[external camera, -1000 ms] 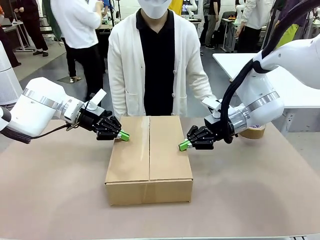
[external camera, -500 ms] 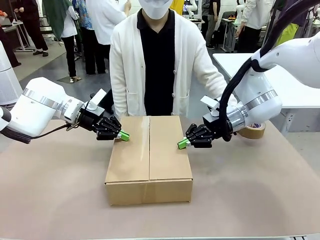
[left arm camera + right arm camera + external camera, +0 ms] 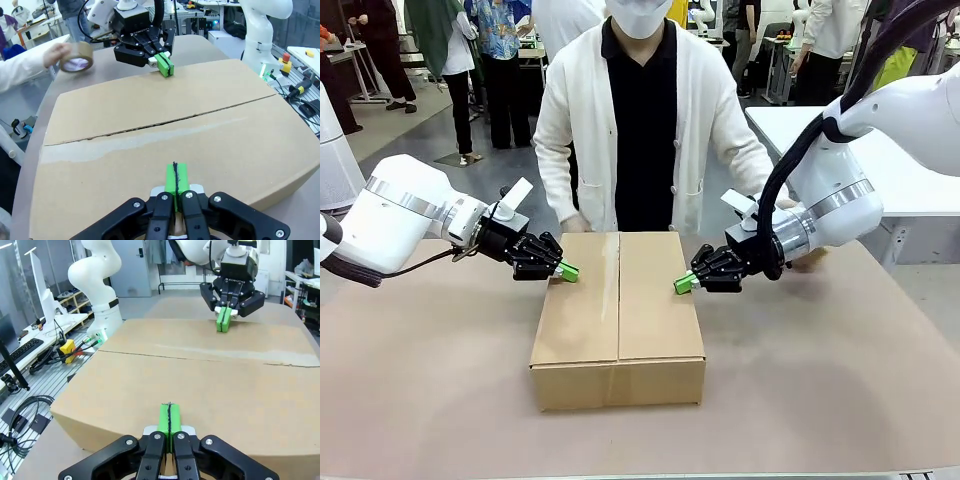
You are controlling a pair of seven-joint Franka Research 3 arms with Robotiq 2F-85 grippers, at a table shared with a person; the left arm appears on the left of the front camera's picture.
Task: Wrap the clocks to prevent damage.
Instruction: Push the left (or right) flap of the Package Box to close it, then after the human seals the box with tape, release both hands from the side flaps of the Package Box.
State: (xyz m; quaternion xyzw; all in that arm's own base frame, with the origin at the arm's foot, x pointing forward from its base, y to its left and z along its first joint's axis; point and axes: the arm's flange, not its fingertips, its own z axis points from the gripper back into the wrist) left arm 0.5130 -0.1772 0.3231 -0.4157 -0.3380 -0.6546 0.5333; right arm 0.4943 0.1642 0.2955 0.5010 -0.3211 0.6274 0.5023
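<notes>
Brown cardboard box [image 3: 618, 310] mid-tabletop, rectangular, matte, sharp corners, long side running from near edge to far edge. Top flaps shut, meeting along a centre seam; glossy strip just beside the seam, slight gap in the seam in the left wrist view.

Left gripper [image 3: 567, 271]: black fingers, green pads pressed together, pinching nothing, tip at the box's left top edge near its far corner. Right gripper [image 3: 685, 285]: same, pads pressed together, nothing between, tip at the right top edge opposite.

Dull pinkish-brown table [image 3: 420, 390]: open room left and right of the box and along the near edge.

Brown tape roll [image 3: 76, 56] in the person's hand [image 3: 54, 52] over the far right part of the tabletop.

Clocks: cannot tell where, or how they look.
</notes>
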